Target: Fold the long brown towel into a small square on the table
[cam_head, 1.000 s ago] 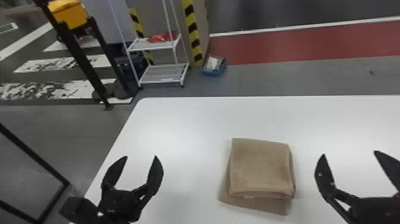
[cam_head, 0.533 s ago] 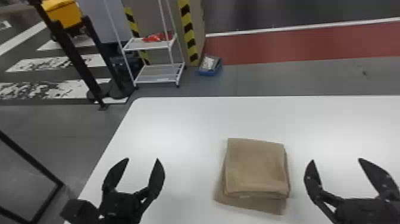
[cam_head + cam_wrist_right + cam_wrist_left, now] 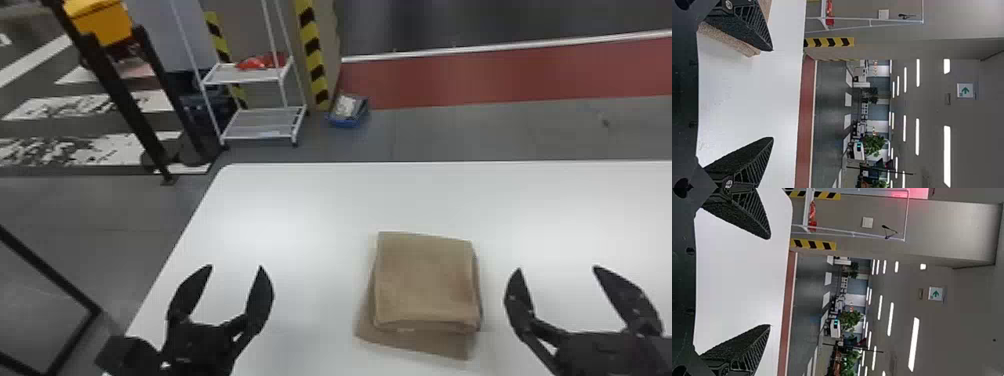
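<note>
In the head view the brown towel point(image 3: 425, 280) lies folded into a thick, roughly square stack, with a lower layer sticking out at its near and left sides. Left of it my left gripper point(image 3: 236, 267) stands open, well apart from the cloth. Just right of the stack is my right gripper point(image 3: 557, 269), also open and holding nothing. The left wrist view has my left gripper point(image 3: 770, 282) with bare tabletop between its fingers. In the right wrist view, part of the towel point(image 3: 730, 39) shows behind one finger of my right gripper point(image 3: 772, 94).
The white table point(image 3: 310, 200) has its far edge beyond the towel and its left edge beside my left gripper. On the floor behind stand a white wire shelf point(image 3: 262, 122) and a blue bin point(image 3: 348, 112). A yellow box point(image 3: 100, 20) on dark posts is at the far left.
The head view has shifted a little, so the table and towel appear slightly farther left. My right gripper has moved left, nearer the towel. The towel keeps its folded shape.
</note>
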